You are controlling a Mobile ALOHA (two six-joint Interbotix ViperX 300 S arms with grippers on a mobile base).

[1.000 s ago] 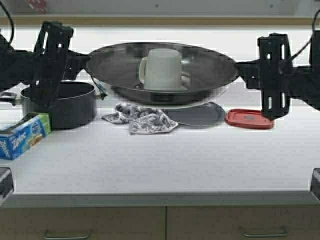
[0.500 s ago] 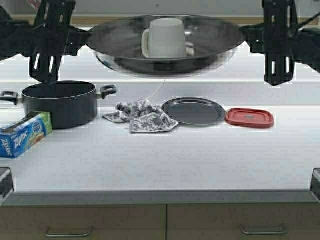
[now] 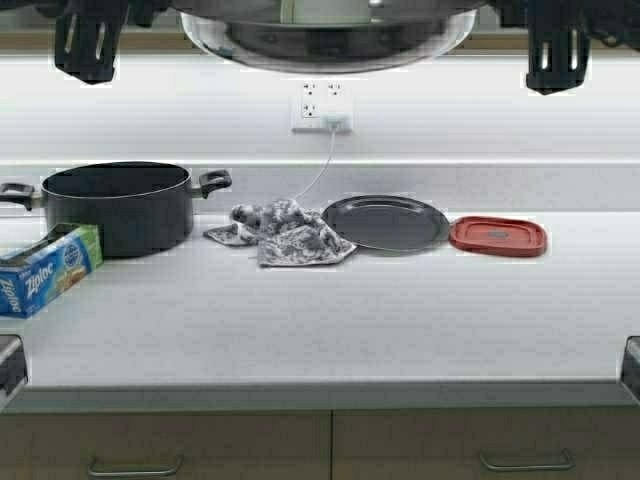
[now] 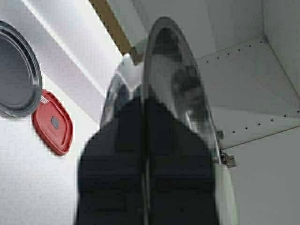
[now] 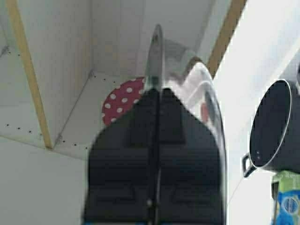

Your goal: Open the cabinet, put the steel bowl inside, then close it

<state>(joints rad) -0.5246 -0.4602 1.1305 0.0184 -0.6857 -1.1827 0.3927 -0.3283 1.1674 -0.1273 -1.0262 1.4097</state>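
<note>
The steel bowl (image 3: 330,40) hangs at the top edge of the high view, held level between both arms, with a white mug (image 3: 320,10) inside it. My left gripper (image 3: 172,8) is shut on the bowl's left rim (image 4: 161,61), and it also shows in the left wrist view (image 4: 144,108). My right gripper (image 3: 490,8) is shut on the right rim (image 5: 154,51), and it also shows in the right wrist view (image 5: 156,93). The cabinet stands open; its pale grey interior (image 4: 248,93) lies just behind the bowl. It also shows in the right wrist view (image 5: 61,108).
On the counter below stand a black pot (image 3: 120,205), a Ziploc box (image 3: 45,270), a crumpled cloth (image 3: 285,232), a dark plate (image 3: 385,222) and a red lid (image 3: 497,236). A red polka-dot item (image 5: 122,101) lies on the cabinet shelf. A wall outlet (image 3: 322,108) holds a plug.
Both arms have raised the bowl with the mug straight up, from just above the counter to the top edge of the high view, uncovering the outlet and the dark plate.
</note>
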